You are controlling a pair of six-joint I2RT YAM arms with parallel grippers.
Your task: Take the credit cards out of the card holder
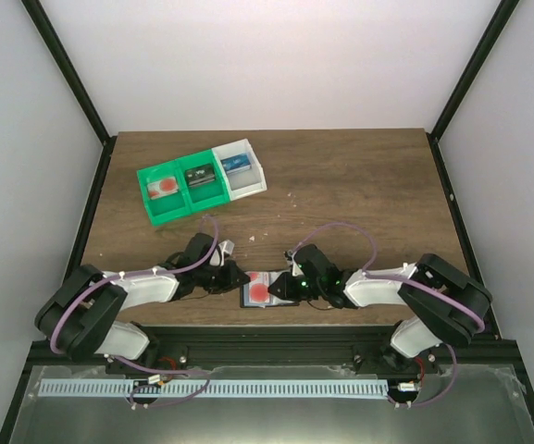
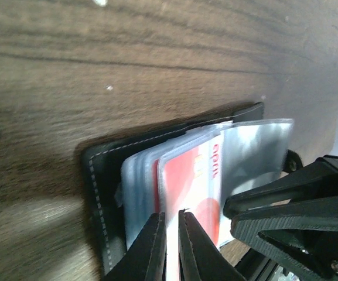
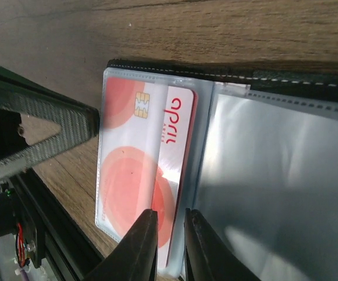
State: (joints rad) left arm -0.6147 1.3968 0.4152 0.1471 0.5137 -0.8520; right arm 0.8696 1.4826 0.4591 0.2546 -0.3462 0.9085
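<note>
Black card holder open; left end effector, right end effector closed on sleeved red credit card.

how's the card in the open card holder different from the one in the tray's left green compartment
The holder card sits in a clear sleeve of the open card holder at the near edge of the table; the tray card lies in the tray, farther back. The left gripper and right gripper are both at the holder card; neither is near the tray card. Both cards are pale with red round marks.
</note>
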